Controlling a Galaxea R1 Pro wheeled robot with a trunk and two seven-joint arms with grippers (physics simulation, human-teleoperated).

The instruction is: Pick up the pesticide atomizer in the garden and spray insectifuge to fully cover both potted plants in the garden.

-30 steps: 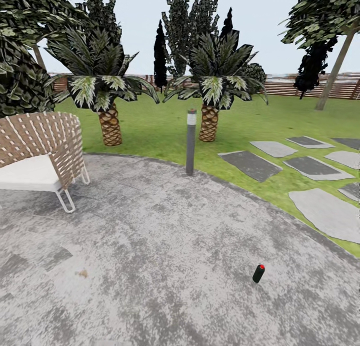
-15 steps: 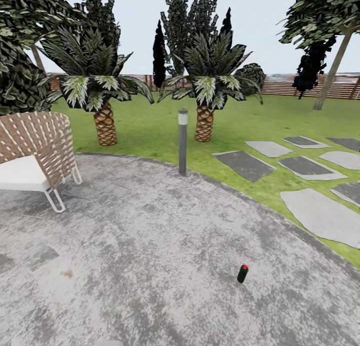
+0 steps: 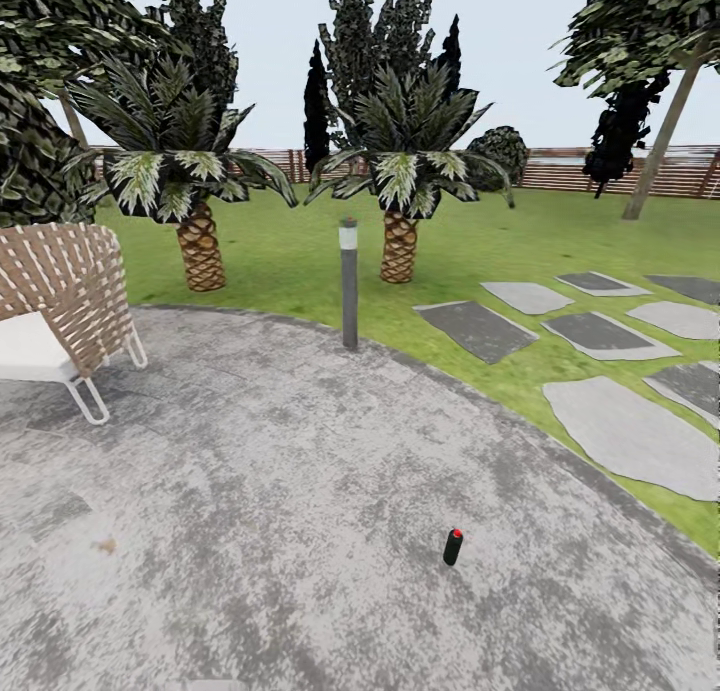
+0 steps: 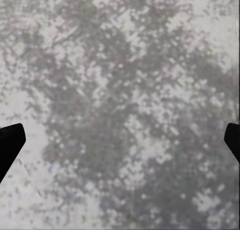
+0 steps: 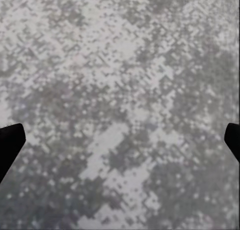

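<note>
Searching is the step in hand, by my judgement: nothing is held, and the potted plants remain to be found. Lawn (image 3: 300,261) surrounds the paved circle (image 3: 300,491). On the paving stands a small dark bottle with a red top (image 3: 453,547), possibly the atomizer. Left gripper (image 4: 120,140) and right gripper (image 5: 120,140) hang released over paving. Next: approach and confirm the bottle.

Greys and greens, one red dot

Mottled grey paving (image 3: 300,491); green lawn (image 3: 300,256); brown slatted fence (image 3: 590,171) upper right; tan woven chair (image 3: 65,281) with white cushion, left; dark bottle (image 3: 453,548) with red top, lower centre.
</note>
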